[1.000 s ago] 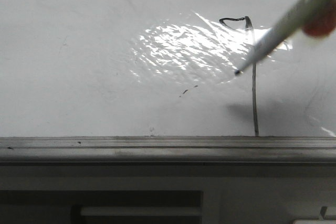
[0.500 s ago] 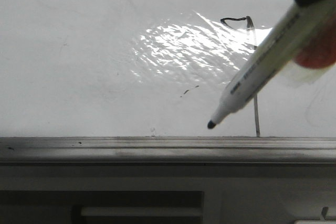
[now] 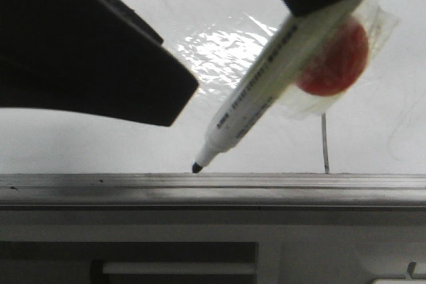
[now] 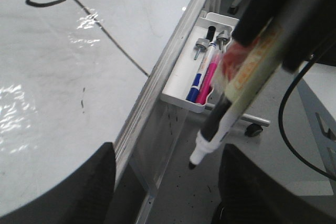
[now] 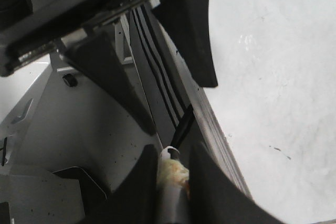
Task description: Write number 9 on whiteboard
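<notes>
The large glossy white whiteboard [image 3: 100, 144] with its grey metal rail [image 3: 213, 187] is seen filling the upper part of the front view, a bright glare patch lying at upper centre. The number 9, a thin black marker line, is shown whole in the left wrist view [image 4: 100, 27]: a small flattened loop at the upper left of the frame and a long stroke running down to the right as far as the rail. In the front view only the lower end of the stroke [image 3: 325, 144] is visible at centre right, the rest being hidden behind the pen.

A white-barrelled marker pen with a black tip [image 3: 259, 91] is gripped by the right end effector [image 5: 170, 174], whose dark fingers are closed on the barrel at the bottom of the right wrist view. A red disc under clear tape [image 3: 333, 58] is seen fixed to the barrel. In the front view the pen is tilted, with its tip at lower centre just above the rail.

The left end effector [image 4: 165, 192] is held wide apart, nothing between its dark fingers, and it fills the upper left of the front view as a dark shape. A white tray holding blue and pink pens [image 4: 181, 85] is seen mounted beside the rail
</notes>
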